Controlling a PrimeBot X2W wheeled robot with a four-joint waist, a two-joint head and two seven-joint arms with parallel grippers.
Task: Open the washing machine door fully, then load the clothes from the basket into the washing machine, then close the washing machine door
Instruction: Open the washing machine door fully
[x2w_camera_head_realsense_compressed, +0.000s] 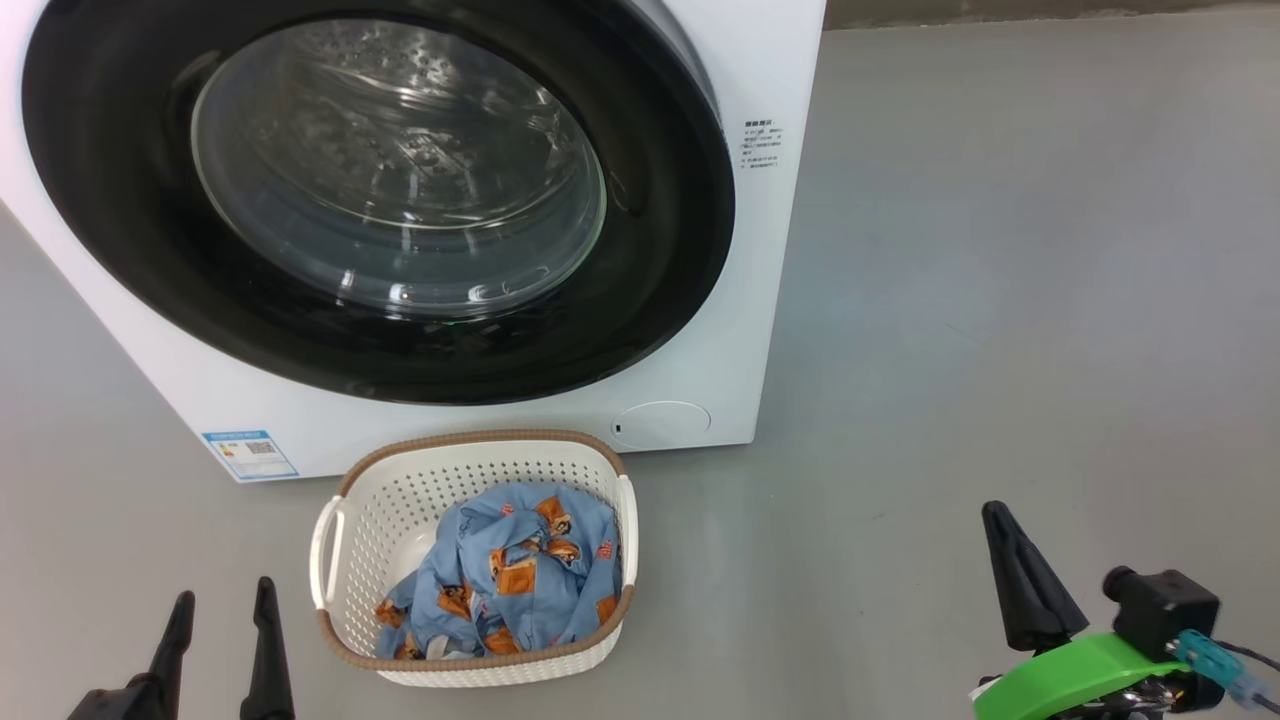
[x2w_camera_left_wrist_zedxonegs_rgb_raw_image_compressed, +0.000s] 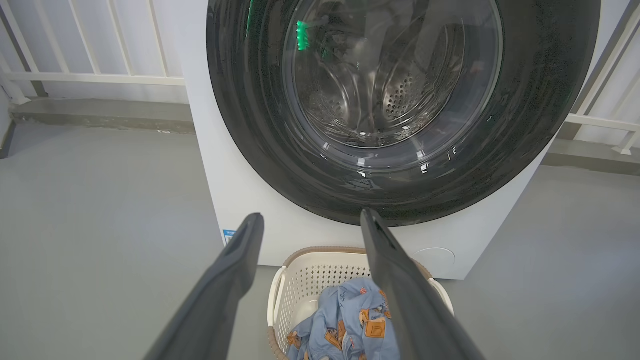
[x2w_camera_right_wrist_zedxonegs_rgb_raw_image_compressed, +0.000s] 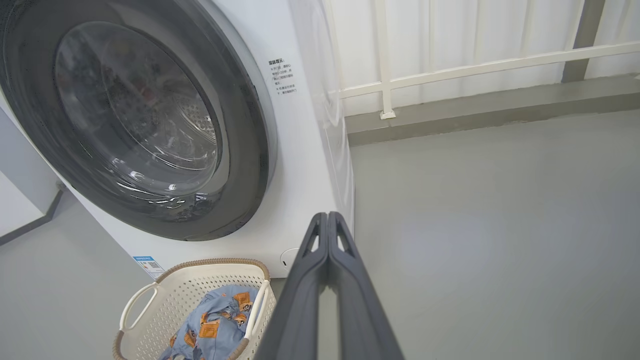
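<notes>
— At 11 o'clock in our head view: washer (x2w_camera_head_realsense_compressed: 760, 300), door (x2w_camera_head_realsense_compressed: 120, 250) shut flush.
— Where's the basket (x2w_camera_head_realsense_compressed: 400, 480)?
— We see it at 6 o'clock of the door, on the floor (x2w_camera_head_realsense_compressed: 1000, 250) just beside the washer, clothes (x2w_camera_head_realsense_compressed: 520, 580) bunched toward its 5 o'clock corner.
— Jaws?
— Our left gripper (x2w_camera_head_realsense_compressed: 225, 592) sits at 8 o'clock of the basket, fingers wide, empty. Our right gripper (x2w_camera_head_realsense_compressed: 997, 515) at 4 o'clock, well apart, fingers pressed together on nothing.
</notes>
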